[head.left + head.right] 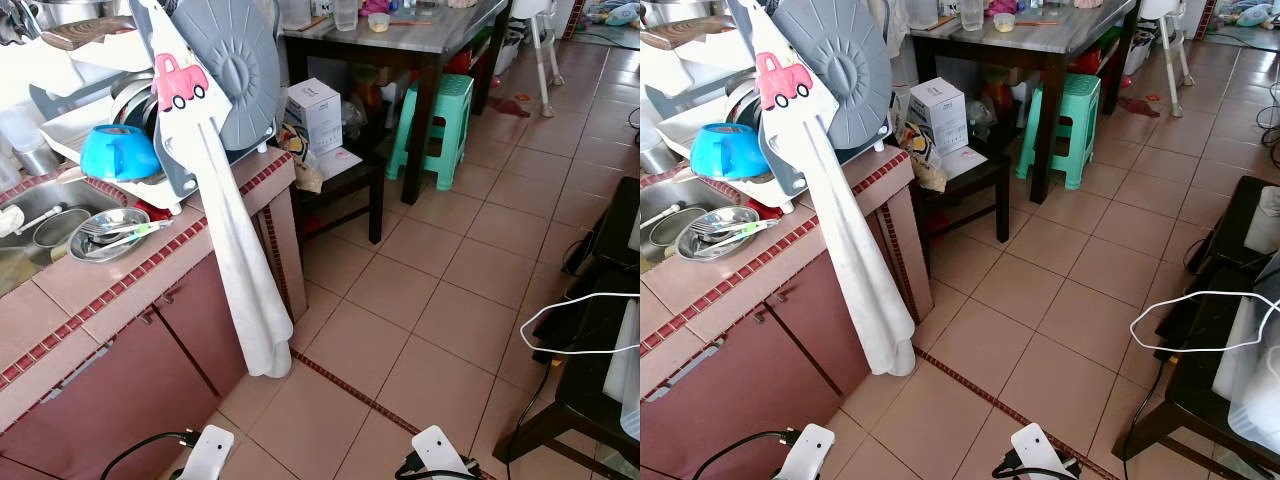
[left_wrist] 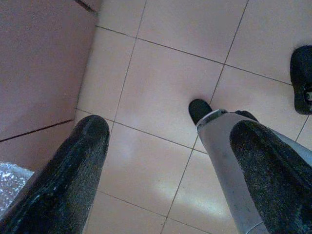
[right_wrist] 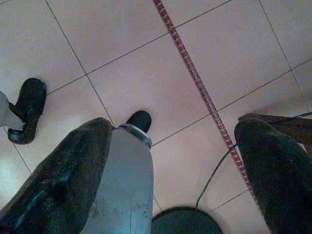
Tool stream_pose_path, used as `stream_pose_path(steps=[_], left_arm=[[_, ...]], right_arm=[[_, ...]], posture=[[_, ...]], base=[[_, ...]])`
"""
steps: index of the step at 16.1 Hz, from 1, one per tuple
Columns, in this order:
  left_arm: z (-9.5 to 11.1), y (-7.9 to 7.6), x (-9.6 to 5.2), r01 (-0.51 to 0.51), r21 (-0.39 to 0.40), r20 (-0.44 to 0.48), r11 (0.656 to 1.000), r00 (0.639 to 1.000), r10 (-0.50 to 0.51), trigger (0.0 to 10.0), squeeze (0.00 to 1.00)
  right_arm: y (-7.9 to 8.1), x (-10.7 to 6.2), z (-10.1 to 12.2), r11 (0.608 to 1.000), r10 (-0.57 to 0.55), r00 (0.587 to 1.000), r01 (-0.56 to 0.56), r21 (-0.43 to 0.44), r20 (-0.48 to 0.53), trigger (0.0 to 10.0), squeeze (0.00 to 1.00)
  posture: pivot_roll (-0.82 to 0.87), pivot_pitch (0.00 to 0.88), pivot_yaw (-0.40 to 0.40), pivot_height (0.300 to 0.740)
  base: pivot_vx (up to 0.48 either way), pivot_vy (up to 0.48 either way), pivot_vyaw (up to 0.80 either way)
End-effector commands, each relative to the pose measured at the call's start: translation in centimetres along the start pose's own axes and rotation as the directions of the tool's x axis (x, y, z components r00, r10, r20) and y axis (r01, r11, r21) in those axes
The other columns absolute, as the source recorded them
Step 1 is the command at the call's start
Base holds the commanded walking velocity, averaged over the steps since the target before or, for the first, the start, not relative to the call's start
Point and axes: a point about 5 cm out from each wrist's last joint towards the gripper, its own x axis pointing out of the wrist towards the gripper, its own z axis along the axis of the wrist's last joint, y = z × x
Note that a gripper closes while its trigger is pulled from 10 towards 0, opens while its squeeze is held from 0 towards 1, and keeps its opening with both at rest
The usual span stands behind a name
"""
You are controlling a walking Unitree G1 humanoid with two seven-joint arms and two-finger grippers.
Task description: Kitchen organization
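A tiled kitchen counter [image 1: 100, 290] runs along the left. Beside its sink [image 1: 40, 225] sits a steel plate [image 1: 105, 235] with cutlery on it. Behind the plate stands a dish rack [image 1: 70, 120] carrying a blue bowl [image 1: 118, 152] and a large grey round lid [image 1: 235, 70]. A white towel [image 1: 235, 250] with a pink car print hangs from the rack down past the cabinet front. Both arms hang idle low over the floor tiles. My left gripper [image 2: 170, 131] is open with nothing in it, beside the cabinet. My right gripper [image 3: 175, 129] is open too, above a red tile strip.
A dark table [image 1: 420, 45] stands at the back, with a green stool [image 1: 440, 125] beneath it. A white box [image 1: 315, 112] rests on a low dark stool [image 1: 345, 175]. On the right is a black stand [image 1: 600, 340] with a white cable [image 1: 570, 320] looped over it. Open floor lies in the middle.
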Motion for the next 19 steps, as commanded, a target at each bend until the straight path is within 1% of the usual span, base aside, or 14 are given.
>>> stream_pose_path(steps=[1,8,11,15,16,19], left_arm=[[0.03,0.37,-0.06,-0.002,0.029,-0.001,1.000,1.000,0.002,10.0,0.00],[-0.07,0.53,-0.09,-0.008,0.048,-0.004,0.999,1.000,0.008,10.0,0.00],[-0.03,0.57,-0.10,-0.007,0.046,-0.004,0.999,1.000,0.007,10.0,0.00],[0.03,0.61,-0.10,-0.005,0.051,-0.003,0.999,1.000,0.005,10.0,0.00],[0.04,0.61,-0.10,-0.004,0.053,-0.003,0.999,1.000,0.004,10.0,0.00],[0.14,0.62,-0.09,-0.006,0.055,-0.001,0.998,1.000,0.006,10.0,0.00]], right_arm=[[0.54,-0.08,-0.62,1.000,0.015,1.000,-0.015,-0.016,-0.023,10.0,0.00],[0.53,-0.06,-0.56,1.000,0.018,1.000,-0.018,-0.020,-0.025,10.0,0.00],[0.57,-0.06,-0.62,1.000,0.018,0.999,-0.019,-0.020,-0.029,10.0,0.00],[0.75,-0.13,-0.95,1.000,0.020,0.999,-0.021,-0.018,-0.038,10.0,0.00],[0.72,-0.13,-0.99,1.000,0.016,0.999,-0.016,-0.006,-0.039,10.0,0.00],[0.55,-0.15,-1.04,1.000,0.011,0.999,-0.011,-0.004,-0.042,10.0,0.00]], posture=[[-0.03,0.000,0.093,0.740],[-0.03,0.000,0.094,0.740],[-0.03,0.000,0.094,0.740],[-0.03,0.000,0.096,0.740],[-0.03,0.000,0.096,0.740],[-0.03,0.000,0.098,0.740]], base=[[0.000,0.000,0.00],[0.000,0.000,0.00],[-0.263,0.000,0.00],[0.000,-0.254,0.00],[0.000,-0.259,0.00],[0.000,-0.260,0.00]])
